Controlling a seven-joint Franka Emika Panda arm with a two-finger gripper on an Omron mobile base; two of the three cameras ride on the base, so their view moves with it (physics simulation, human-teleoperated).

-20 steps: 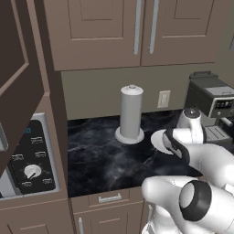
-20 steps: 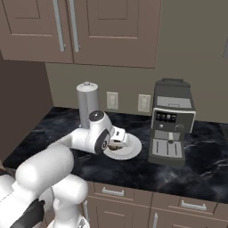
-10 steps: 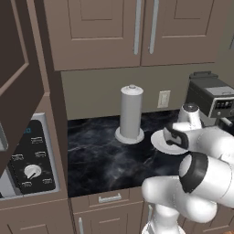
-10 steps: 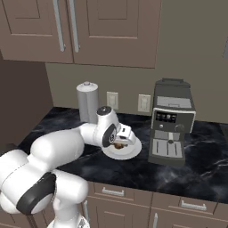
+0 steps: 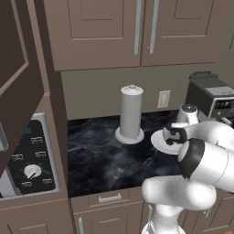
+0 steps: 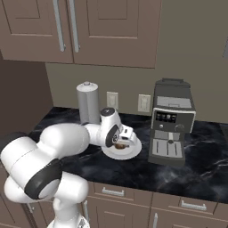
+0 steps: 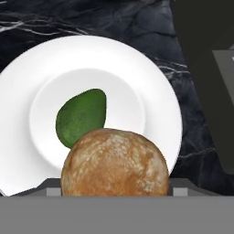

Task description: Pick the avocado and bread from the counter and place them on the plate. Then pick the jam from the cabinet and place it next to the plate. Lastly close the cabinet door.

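The white plate (image 7: pixel 155 77) lies on the black counter (image 5: pixel 100 151) with the dark green avocado (image 7: pixel 81 117) resting in its middle. My gripper (image 6: pixel 126 139) hangs just above the plate's near side, shut on the orange-brown bread (image 7: pixel 114 162), which hides the fingertips in the hand view. From the left base view, the gripper (image 5: pixel 172 135) sits over the plate (image 5: pixel 157 142). At the far left the cabinet door (image 5: pixel 18 77) stands open. The jam is out of view.
A grey paper-towel holder (image 5: pixel 130 114) stands just left of the plate. A coffee machine (image 6: pixel 171 122) stands close on the plate's right. Closed wall cupboards (image 5: pixel 137 27) hang above. A microwave control panel (image 5: pixel 32 160) sits at the counter's left end.
The hand has carried the bread a little farther over the plate while the arm's elbow swung round. The avocado and plate have stayed put.
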